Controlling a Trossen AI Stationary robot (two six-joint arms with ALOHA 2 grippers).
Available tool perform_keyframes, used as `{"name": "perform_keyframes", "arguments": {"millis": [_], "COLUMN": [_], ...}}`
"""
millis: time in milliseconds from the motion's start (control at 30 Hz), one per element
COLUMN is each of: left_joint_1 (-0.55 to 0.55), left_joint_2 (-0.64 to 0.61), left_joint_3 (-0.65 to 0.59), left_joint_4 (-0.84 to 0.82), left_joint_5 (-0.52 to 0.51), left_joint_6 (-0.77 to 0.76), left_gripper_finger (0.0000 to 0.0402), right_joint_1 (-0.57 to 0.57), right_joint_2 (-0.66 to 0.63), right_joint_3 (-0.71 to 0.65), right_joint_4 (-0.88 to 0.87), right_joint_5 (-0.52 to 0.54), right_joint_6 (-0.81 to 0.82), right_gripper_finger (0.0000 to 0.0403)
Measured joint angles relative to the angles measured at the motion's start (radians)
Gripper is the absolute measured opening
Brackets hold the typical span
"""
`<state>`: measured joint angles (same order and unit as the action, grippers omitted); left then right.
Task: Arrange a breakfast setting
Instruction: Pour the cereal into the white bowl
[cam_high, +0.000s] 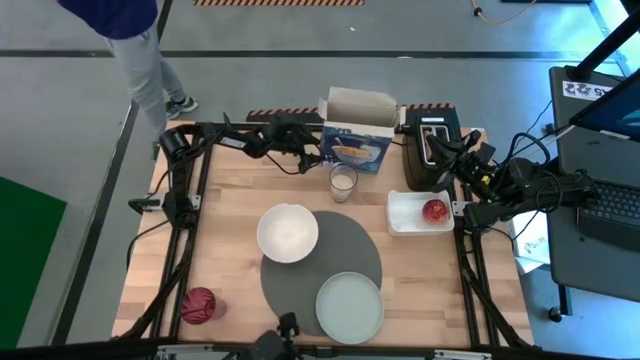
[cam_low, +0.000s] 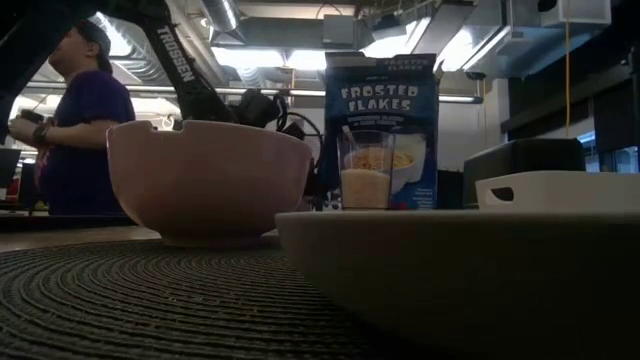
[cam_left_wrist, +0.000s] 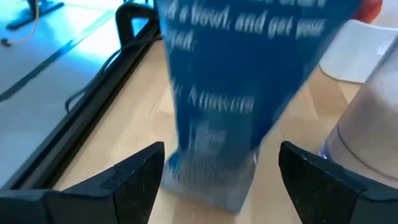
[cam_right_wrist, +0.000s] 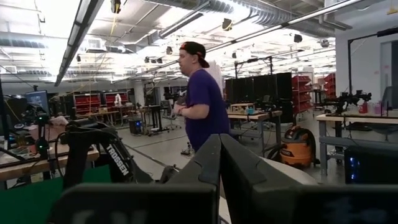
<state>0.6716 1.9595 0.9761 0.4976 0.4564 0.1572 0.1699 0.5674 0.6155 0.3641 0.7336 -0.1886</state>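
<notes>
The cereal box (cam_left_wrist: 217, 106) stands upright on the surface (cam_high: 230, 190), between the left gripper's (cam_left_wrist: 221, 171) spread fingers (cam_left_wrist: 134, 180) and clear of both. An off-centre squeeze could tip the tall open box into the milk glass (cam_left_wrist: 367, 124) just beside one finger. The right gripper (cam_right_wrist: 221, 165), fingers pressed together, waits by the toaster (cam_high: 432, 150).

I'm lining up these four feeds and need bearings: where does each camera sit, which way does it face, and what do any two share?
High: overhead, straight down on table, both arms.
Low: table height, level across mat past bowl to cereal box; an arm behind.
Left wrist: on left arm, facing the box between its open left tool.
Right wrist: on right arm, facing the room, a person; right tool shut.
Shared: high, low and left wrist show the box.
</notes>
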Motion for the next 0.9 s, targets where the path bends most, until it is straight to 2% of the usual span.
{"name": "perform_keyframes", "arguments": {"millis": [233,567,900], "left_joint_1": [-0.025,-0.069,-0.104], "left_joint_2": [0.058,0.059,0.059], "left_joint_3": [0.067,0.074,0.074], "left_joint_4": [-0.007,0.028,0.037], "left_joint_5": [-0.001,0.001,-0.102], "left_joint_6": [-0.042,-0.043,-0.051], "left_gripper_finger": [0.0303,0.0288,0.0281], "right_joint_1": [0.000,0.000,0.000], "right_joint_2": [0.000,0.000,0.000], "right_joint_3": [0.000,0.000,0.000], "right_joint_4": [0.000,0.004,0.011], "right_joint_5": [0.000,-0.001,-0.001], "right_joint_6": [0.000,0.001,0.013], "right_gripper_finger": [0.0010,0.0010,0.0010]}}
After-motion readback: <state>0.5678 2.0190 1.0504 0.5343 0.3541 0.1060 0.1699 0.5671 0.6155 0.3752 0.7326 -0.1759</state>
